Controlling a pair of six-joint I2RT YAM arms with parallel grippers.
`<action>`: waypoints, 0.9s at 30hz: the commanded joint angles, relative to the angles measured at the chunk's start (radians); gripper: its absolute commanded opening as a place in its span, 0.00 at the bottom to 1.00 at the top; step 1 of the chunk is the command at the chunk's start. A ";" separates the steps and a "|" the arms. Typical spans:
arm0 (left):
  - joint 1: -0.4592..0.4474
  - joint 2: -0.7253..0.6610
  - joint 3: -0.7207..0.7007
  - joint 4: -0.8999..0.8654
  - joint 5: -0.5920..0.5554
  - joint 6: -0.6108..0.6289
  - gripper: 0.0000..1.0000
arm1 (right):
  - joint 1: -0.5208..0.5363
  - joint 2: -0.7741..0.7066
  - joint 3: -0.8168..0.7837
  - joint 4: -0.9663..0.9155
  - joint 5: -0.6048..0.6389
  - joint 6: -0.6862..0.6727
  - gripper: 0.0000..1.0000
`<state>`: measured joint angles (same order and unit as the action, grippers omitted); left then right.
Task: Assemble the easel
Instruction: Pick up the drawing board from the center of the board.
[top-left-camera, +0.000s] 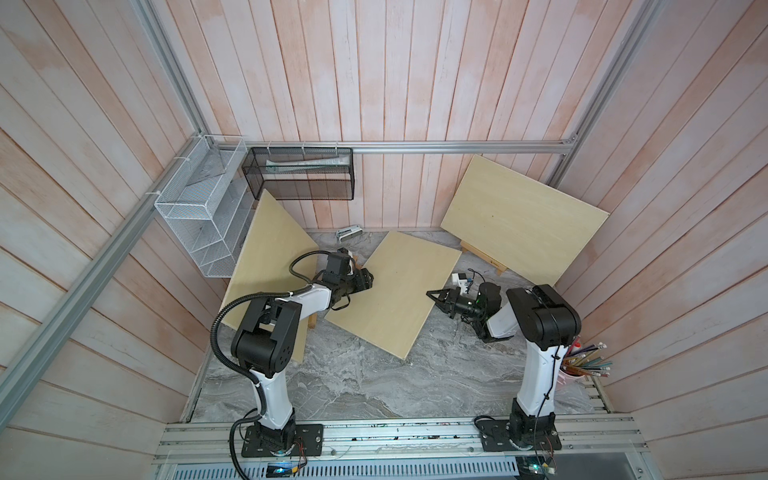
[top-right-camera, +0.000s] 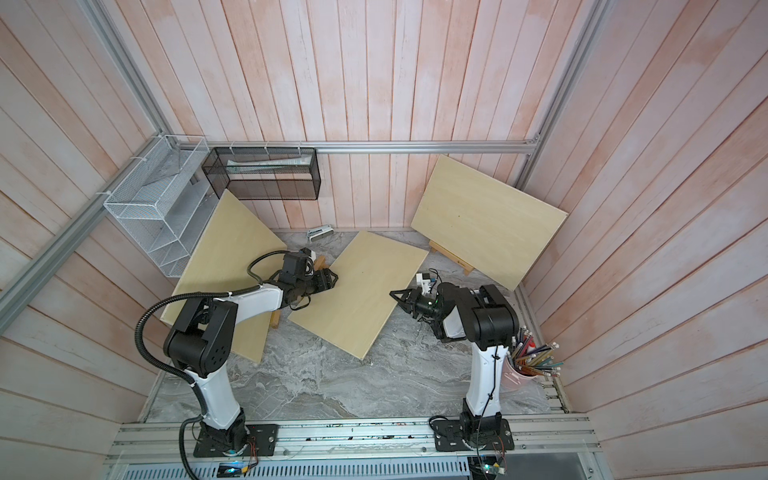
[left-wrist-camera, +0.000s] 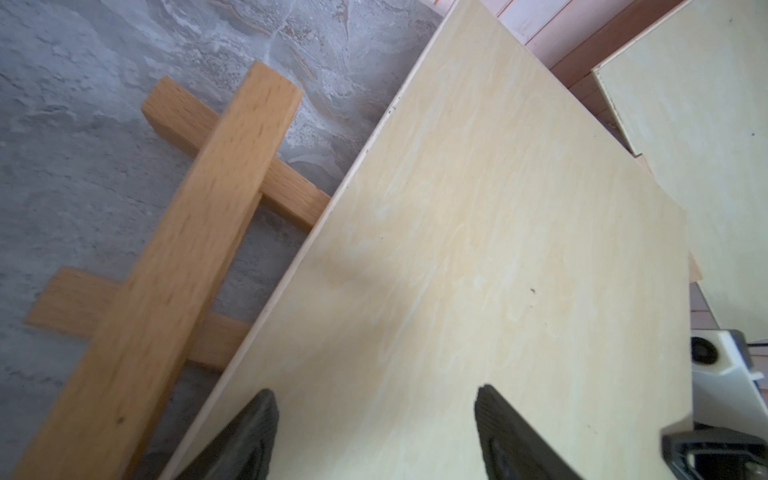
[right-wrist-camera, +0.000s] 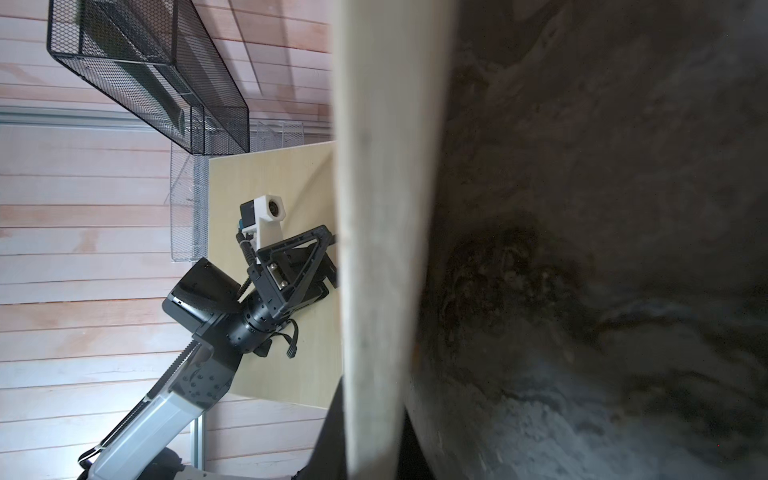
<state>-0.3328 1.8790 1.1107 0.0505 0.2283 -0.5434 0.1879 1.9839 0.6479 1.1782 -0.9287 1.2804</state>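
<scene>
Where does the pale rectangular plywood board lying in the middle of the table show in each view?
Top views: pale plywood board, centre, turned diagonally, in both.
Left wrist: fills the middle and right.
Right wrist: edge-on pale vertical strip, centre.
Landmark: open left gripper over the board's edge.

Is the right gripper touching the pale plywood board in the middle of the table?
Touching. In the right wrist view the right gripper is shut on the middle pale plywood board's edge.
</scene>
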 joint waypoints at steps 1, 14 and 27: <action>0.007 -0.059 0.028 -0.033 0.020 0.012 0.78 | 0.005 -0.225 0.076 -0.320 0.046 -0.344 0.00; 0.012 -0.156 0.114 -0.177 0.006 0.092 0.78 | -0.019 -0.626 0.327 -0.962 0.144 -0.613 0.00; -0.060 -0.081 0.165 -0.276 -0.003 0.140 0.78 | -0.020 -0.821 0.514 -1.571 0.413 -0.875 0.00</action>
<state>-0.3664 1.7611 1.2358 -0.1822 0.2287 -0.4393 0.1688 1.2209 1.0782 -0.3187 -0.5907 0.5396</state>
